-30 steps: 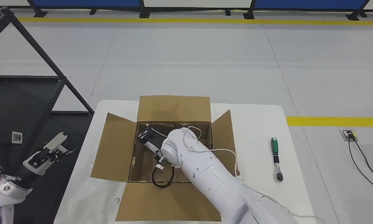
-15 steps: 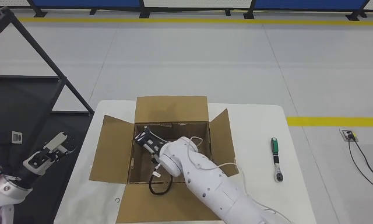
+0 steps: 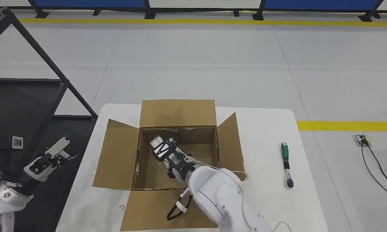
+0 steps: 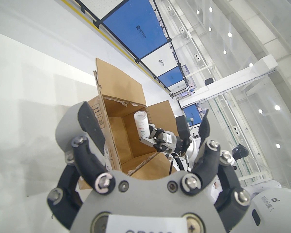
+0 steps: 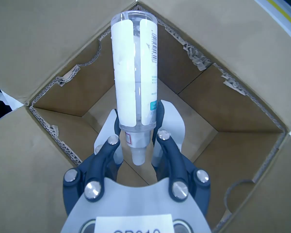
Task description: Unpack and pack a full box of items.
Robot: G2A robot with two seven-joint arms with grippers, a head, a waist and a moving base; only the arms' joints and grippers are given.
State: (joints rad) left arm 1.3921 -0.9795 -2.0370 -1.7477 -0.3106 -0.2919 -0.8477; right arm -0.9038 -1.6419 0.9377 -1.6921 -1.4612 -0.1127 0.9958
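Bottle (image 5: 135, 73): clamped near cap end by right end effector (image 5: 138, 116), above floor of open box (image 3: 179, 113).
Long axis: straight out from fingers, base toward far box corner, cap toward wrist.
Left end effector (image 4: 145, 116): jaws spread, empty, well apart, beyond tabletop (image 3: 266, 126) edge.
Nearer arm: right.
Next move, likely: lift clear of box rim, out to tabletop.

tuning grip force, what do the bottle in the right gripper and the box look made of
Bottle: likely clear, glossy plastic, see-through at base and neck; its white label looks like paper or film. Cardboard box: brown, matte corrugated board; fluted layers show along its torn edges.
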